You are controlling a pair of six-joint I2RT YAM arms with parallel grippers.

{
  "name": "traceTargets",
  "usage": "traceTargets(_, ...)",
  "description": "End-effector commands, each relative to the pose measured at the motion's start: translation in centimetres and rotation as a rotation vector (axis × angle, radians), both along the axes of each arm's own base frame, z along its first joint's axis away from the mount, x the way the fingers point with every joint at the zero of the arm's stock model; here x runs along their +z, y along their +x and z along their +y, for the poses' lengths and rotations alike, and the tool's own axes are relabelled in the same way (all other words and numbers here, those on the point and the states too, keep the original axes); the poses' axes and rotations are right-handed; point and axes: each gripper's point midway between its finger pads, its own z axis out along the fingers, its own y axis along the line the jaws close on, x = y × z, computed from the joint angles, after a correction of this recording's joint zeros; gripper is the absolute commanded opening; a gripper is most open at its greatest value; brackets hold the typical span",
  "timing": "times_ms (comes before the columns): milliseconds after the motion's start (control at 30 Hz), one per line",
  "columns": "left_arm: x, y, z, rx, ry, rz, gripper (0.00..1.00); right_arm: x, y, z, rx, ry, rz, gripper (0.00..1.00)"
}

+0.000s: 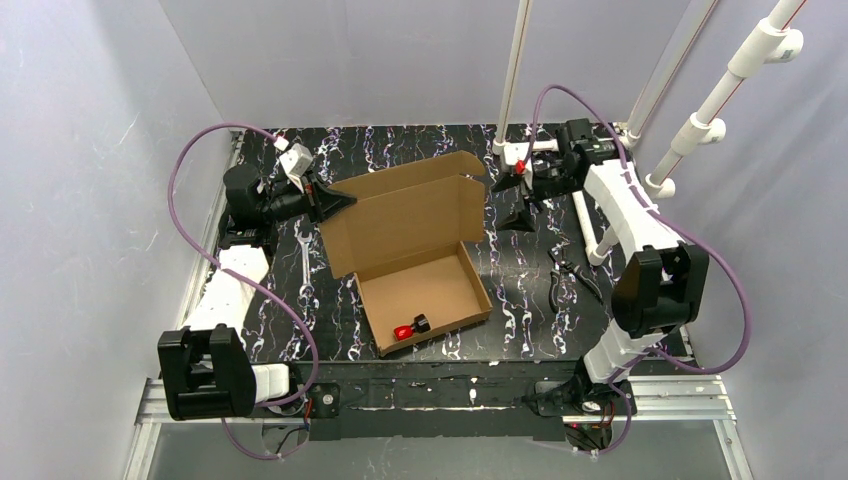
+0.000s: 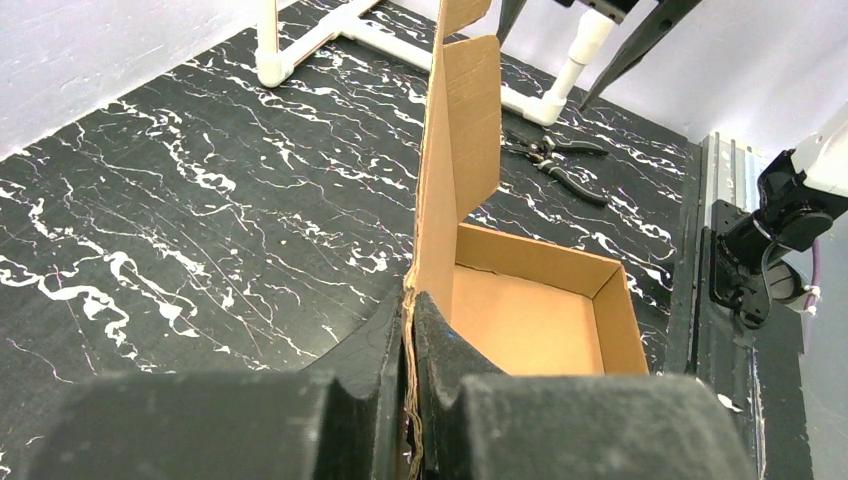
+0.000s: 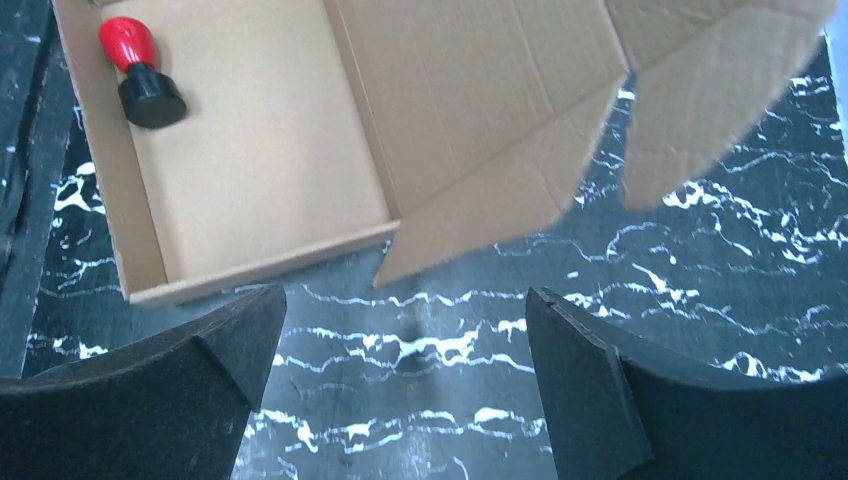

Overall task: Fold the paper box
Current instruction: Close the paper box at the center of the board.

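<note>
The paper box [image 1: 430,292] is brown cardboard, its shallow tray formed and lying mid-table, its lid panel [image 1: 400,215] standing raised behind it. My left gripper [image 1: 343,203] is shut on the lid's left edge; in the left wrist view the cardboard edge [image 2: 455,160] runs up from between the two pads of the left gripper [image 2: 410,302]. My right gripper [image 1: 515,195] stands open beside the lid's right flap, touching nothing. In the right wrist view the right gripper [image 3: 405,312] has only table between its fingers, with the paper box [image 3: 260,150] beyond them.
A small red and black object [image 1: 408,328] lies in the tray's near corner. Black pliers [image 1: 565,272] lie right of the box, a wrench [image 1: 303,255] left of it. White pipes [image 1: 515,75] rise at the back right.
</note>
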Motion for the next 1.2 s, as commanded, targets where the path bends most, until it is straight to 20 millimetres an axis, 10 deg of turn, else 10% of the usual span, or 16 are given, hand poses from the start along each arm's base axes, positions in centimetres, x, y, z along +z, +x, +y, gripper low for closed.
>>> traceTargets(0,1.3,-1.1,-0.1,-0.036,0.013,-0.08,0.0,2.1,0.6,-1.9,-0.047,-0.044,-0.056,0.98)
traceTargets(133,1.5,-1.3,-0.2,-0.045,0.014,-0.09,0.0,2.6,7.3,-2.3,-0.346,0.002,-0.08,0.89)
traceTargets(267,1.7,-1.3,-0.2,-0.052,0.012,-0.091,0.0,2.2,10.0,-0.8,-0.396,0.107,0.023,0.49)
traceTargets(733,2.8,-0.8,-0.5,-0.069,0.005,-0.099,0.0,-0.2,1.9,8.4,0.019,0.187,0.147,0.81)
traceTargets(1167,1.7,-1.2,-0.9,-0.07,0.001,-0.067,0.0,-0.2,0.3,11.6,0.114,0.277,0.227,0.64)
